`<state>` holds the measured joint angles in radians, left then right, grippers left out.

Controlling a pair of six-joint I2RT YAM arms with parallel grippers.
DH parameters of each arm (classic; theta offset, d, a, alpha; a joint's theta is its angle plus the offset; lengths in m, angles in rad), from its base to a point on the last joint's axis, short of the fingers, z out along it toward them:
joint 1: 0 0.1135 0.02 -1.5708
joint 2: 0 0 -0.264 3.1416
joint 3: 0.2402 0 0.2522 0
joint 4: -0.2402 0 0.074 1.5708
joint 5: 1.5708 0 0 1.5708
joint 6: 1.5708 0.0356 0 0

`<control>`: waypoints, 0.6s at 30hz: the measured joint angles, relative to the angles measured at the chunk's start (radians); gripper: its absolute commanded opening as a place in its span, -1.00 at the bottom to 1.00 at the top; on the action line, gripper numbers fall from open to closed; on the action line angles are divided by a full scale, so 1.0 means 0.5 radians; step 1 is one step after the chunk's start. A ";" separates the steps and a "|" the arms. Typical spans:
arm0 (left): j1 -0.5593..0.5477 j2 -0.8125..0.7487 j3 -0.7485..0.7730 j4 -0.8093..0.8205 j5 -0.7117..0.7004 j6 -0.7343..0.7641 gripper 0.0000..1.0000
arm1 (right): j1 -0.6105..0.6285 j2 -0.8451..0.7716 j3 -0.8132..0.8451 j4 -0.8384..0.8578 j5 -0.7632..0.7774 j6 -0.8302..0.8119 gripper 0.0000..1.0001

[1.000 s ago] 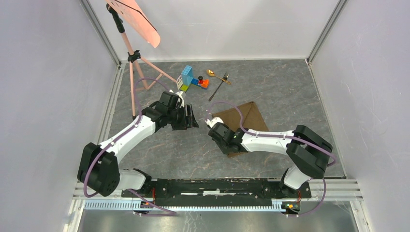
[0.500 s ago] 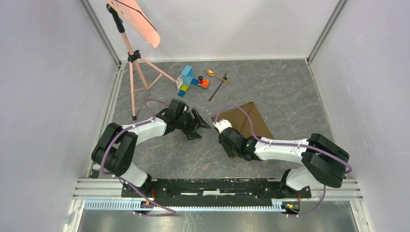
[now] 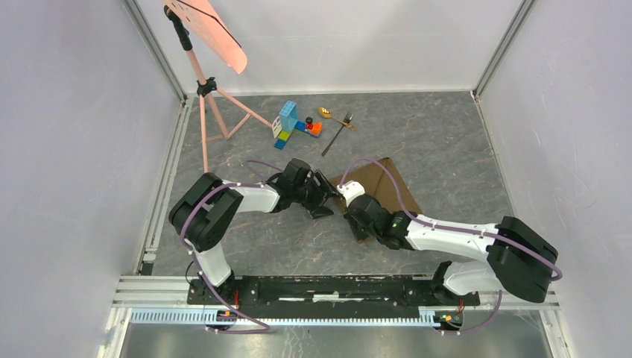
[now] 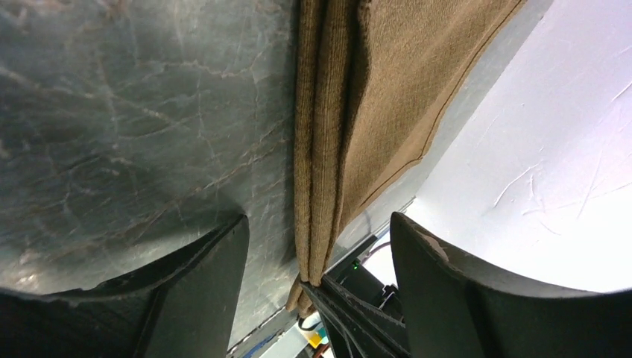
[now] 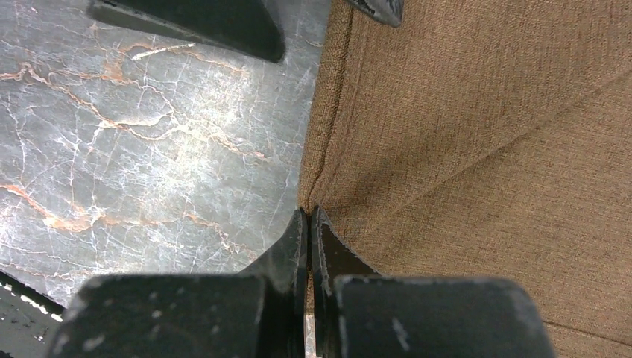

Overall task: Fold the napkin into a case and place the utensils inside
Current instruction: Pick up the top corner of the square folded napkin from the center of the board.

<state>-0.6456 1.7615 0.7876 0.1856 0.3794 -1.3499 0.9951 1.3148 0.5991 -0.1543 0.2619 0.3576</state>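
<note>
Top view: the brown napkin [image 3: 380, 190] lies on the gray table [image 3: 447, 142], near the middle. Both arms reach in to its left edge and meet there, very close together.

The gold spoon [image 3: 326, 113] and the dark fork [image 3: 339, 133] lie at the back of the table, well apart from the napkin. They touch each other at one end. Some toy blocks [image 3: 294, 123] sit just beside them, on the left. A pink stand [image 3: 212, 112] is in the back left corner.

Left wrist view: the left gripper [image 4: 317, 224] is open wide. One finger [image 4: 201, 276] is on each side of the napkin's bunched-up edge, and neither finger touches the cloth. That edge is lifted off the table a little.

Right wrist view: the right gripper [image 5: 309, 216] is squeezed tight, with its two tips pressed together. They pinch the napkin right at its edge, where a crease starts. Most of the napkin spreads out flat to the right of the tips.
</note>
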 measured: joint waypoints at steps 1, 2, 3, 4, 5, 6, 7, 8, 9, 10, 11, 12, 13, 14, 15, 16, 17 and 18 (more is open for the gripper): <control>-0.004 0.012 0.005 0.014 -0.014 -0.001 0.44 | -0.005 -0.014 -0.008 0.006 -0.006 -0.002 -1.00; -0.004 0.027 0.014 0.027 -0.017 -0.002 0.39 | -0.005 -0.025 -0.015 0.008 -0.010 -0.005 -1.00; -0.004 0.055 0.030 0.053 -0.020 -0.003 0.32 | -0.007 -0.037 -0.021 0.008 -0.021 -0.007 -1.00; -0.004 0.077 0.043 0.072 -0.021 -0.005 0.26 | -0.008 -0.044 -0.025 0.010 -0.026 -0.008 -1.00; -0.004 0.104 0.059 0.101 -0.024 -0.006 0.21 | -0.011 -0.050 -0.030 0.015 -0.033 -0.010 -1.00; -0.004 0.130 0.069 0.127 -0.024 -0.010 0.16 | -0.012 -0.055 -0.034 0.020 -0.036 -0.011 -1.00; -0.004 0.150 0.073 0.154 -0.024 -0.020 0.09 | -0.014 -0.061 -0.041 0.025 -0.038 -0.011 -1.00; -0.004 0.161 0.076 0.168 -0.026 -0.027 0.05 | -0.014 -0.067 -0.047 0.028 -0.043 -0.011 -1.00; -0.004 0.169 0.076 0.175 -0.027 -0.031 -0.01 | -0.015 -0.076 -0.053 0.034 -0.046 -0.012 -1.00; -0.004 0.178 0.076 0.180 -0.030 -0.034 -0.09 | -0.016 -0.083 -0.058 0.036 -0.048 -0.012 -1.00; -0.004 0.186 0.076 0.186 -0.031 -0.036 -0.19 | -0.016 -0.088 -0.059 0.037 -0.050 -0.013 -1.00; -0.004 0.192 0.078 0.187 -0.031 -0.037 -0.29 | -0.017 -0.090 -0.059 0.039 -0.051 -0.014 -1.00; -0.004 0.204 0.082 0.187 -0.032 -0.040 -0.38 | -0.018 -0.091 -0.060 0.043 -0.053 -0.014 -1.00; -0.004 0.214 0.085 0.190 -0.032 -0.045 -0.44 | -0.018 -0.092 -0.063 0.050 -0.053 -0.014 -1.00; -0.003 0.226 0.092 0.189 -0.033 -0.045 -0.50 | -0.018 -0.092 -0.066 0.055 -0.055 -0.014 -1.00; -0.003 0.235 0.095 0.190 -0.033 -0.046 -0.56 | -0.018 -0.092 -0.069 0.057 -0.056 -0.016 -1.00; -0.002 0.238 0.095 0.188 -0.034 -0.047 -0.60 | -0.018 -0.090 -0.071 0.056 -0.056 -0.024 -1.00; -0.002 0.238 0.095 0.187 -0.034 -0.047 -0.66 | -0.018 -0.085 -0.071 0.058 -0.056 -0.031 -0.93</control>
<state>-0.6464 1.8805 0.8349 0.2790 0.3626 -1.3731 0.9863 1.2720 0.5636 -0.1253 0.2337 0.3424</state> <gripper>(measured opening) 0.238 0.011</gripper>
